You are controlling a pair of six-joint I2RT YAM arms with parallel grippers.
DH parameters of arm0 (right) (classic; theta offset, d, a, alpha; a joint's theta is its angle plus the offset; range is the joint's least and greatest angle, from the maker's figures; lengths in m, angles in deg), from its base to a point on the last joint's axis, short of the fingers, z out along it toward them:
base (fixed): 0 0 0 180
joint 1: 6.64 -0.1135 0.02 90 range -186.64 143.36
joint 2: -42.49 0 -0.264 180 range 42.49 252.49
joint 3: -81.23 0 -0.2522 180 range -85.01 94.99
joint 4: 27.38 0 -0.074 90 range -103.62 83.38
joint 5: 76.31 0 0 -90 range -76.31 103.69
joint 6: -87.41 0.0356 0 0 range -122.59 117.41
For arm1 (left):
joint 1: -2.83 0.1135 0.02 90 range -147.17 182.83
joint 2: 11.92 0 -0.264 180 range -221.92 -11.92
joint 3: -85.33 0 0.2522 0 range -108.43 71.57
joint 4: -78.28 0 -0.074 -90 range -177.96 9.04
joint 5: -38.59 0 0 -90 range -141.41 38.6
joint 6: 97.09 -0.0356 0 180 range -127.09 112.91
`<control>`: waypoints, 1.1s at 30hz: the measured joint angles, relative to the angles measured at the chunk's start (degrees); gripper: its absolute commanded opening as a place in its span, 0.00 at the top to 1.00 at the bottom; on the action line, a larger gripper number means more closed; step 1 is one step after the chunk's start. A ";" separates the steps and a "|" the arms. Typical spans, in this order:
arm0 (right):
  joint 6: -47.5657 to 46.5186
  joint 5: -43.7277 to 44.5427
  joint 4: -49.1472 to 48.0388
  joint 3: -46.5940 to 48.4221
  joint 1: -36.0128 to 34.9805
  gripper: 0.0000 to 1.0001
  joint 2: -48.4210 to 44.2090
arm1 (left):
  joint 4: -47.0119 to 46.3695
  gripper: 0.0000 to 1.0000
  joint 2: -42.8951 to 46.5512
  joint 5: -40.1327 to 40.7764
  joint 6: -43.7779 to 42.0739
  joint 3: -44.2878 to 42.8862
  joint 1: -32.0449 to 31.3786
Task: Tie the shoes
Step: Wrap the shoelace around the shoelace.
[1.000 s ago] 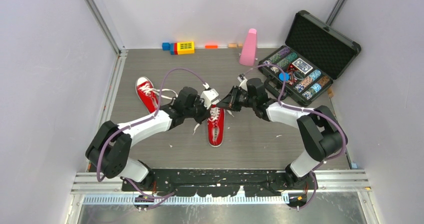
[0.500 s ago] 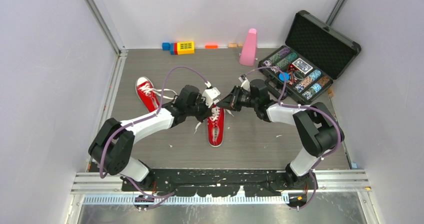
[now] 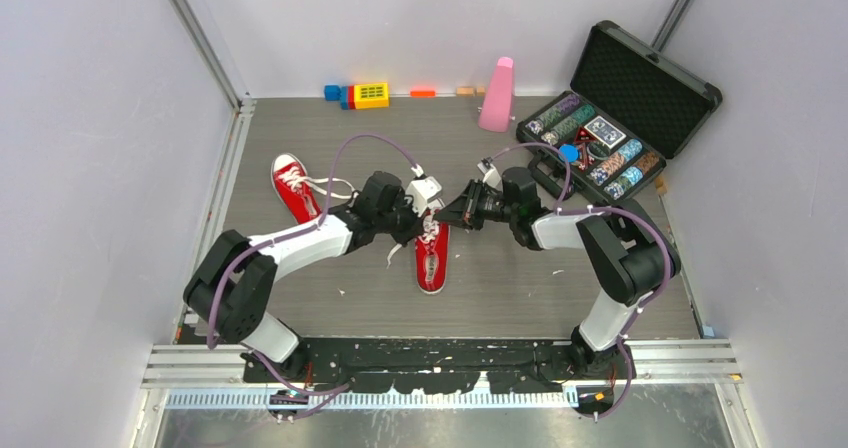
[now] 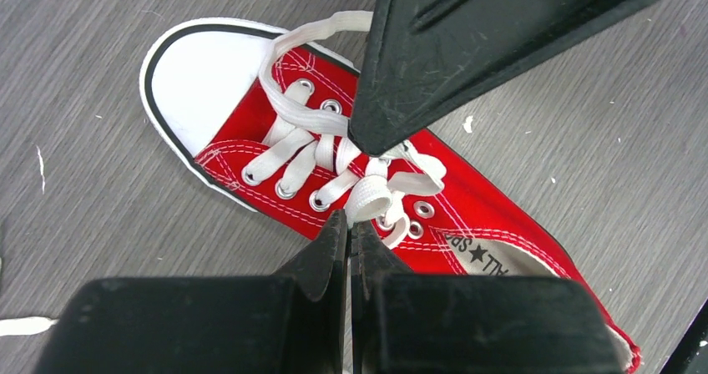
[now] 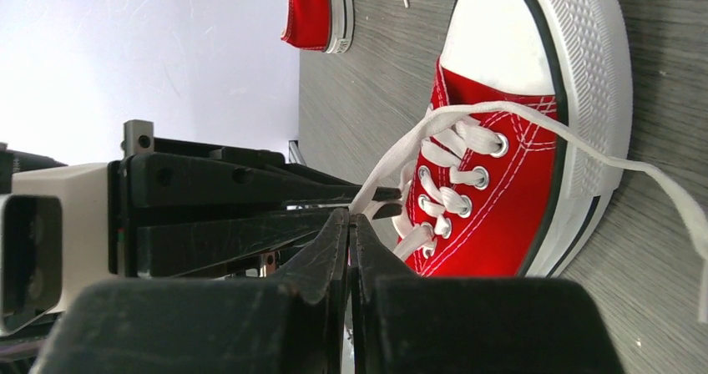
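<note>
One red canvas sneaker with white toe cap [image 3: 431,258] is being tied: above its eyelets, its white lace [image 5: 434,128] is pinched slack for knotting by the right gripper [image 5: 349,217]. The left gripper [image 4: 347,221] is pressed shut alongside. The second red sneaker [image 3: 293,186] is set apart, to its left.

Bright, even overhead light leaves only soft, faint shadows on the counter [image 3: 520,288]. Wrist views are sharp; the wall [image 5: 125,48] washes pale toward 10 o'clock
</note>
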 measured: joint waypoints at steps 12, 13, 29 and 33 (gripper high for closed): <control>0.26 -1.18 -2.36 -0.59 0.37 0.87 0.02 | 0.17 1.00 -1.62 0.24 1.01 -1.38 0.00; 0.24 -1.20 -2.34 -0.59 0.37 0.87 0.02 | 0.17 1.00 -1.77 0.22 1.03 -1.49 0.00; 0.04 -1.55 -2.36 -0.79 0.37 0.76 0.31 | -0.17 1.00 -3.56 -0.42 2.38 -2.91 0.00; 0.02 -1.66 -2.16 -0.79 0.37 0.74 1.36 | -0.66 1.00 -3.56 -0.52 2.49 -2.91 0.00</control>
